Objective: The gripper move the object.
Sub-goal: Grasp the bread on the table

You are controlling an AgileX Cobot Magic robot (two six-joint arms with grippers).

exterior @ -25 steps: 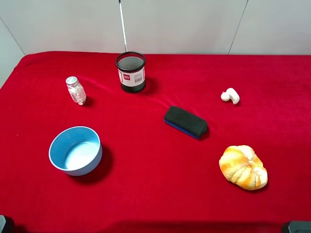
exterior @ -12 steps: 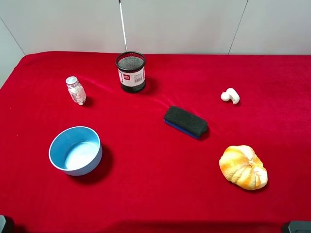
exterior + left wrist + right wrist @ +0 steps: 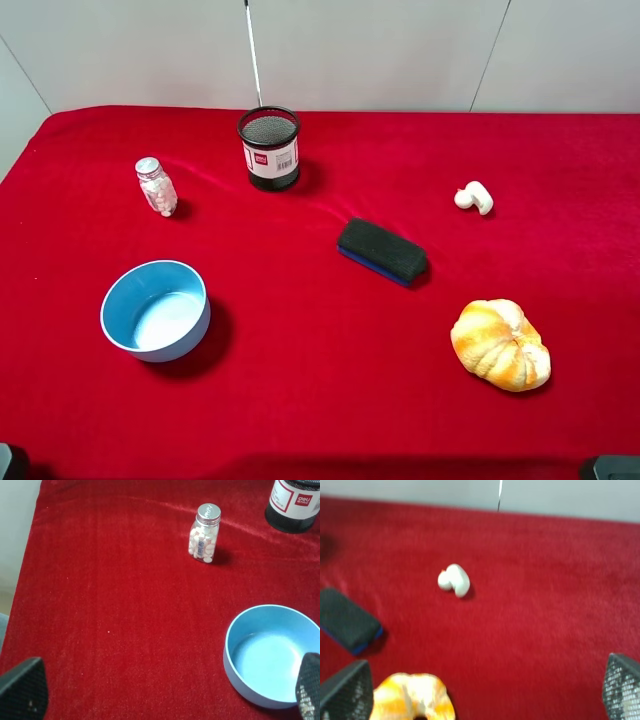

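Note:
The object (image 3: 500,344), an orange-yellow lobed bread-like lump with cream patches, lies on the red cloth at the front right. It also shows in the right wrist view (image 3: 412,697), between and just ahead of my right gripper (image 3: 482,695), whose two black fingertips (image 3: 345,690) stand wide apart and empty. My left gripper (image 3: 165,700) is open and empty too, with its fingertips (image 3: 22,690) near the front left of the table, close to the blue bowl. In the high view only dark bits of the arms show at the bottom corners.
A blue bowl (image 3: 155,309) sits front left, a small pill bottle (image 3: 156,187) behind it, a black mesh pen cup (image 3: 269,148) at the back middle. A black-and-blue eraser block (image 3: 382,251) lies in the middle, a small white curved piece (image 3: 474,197) back right.

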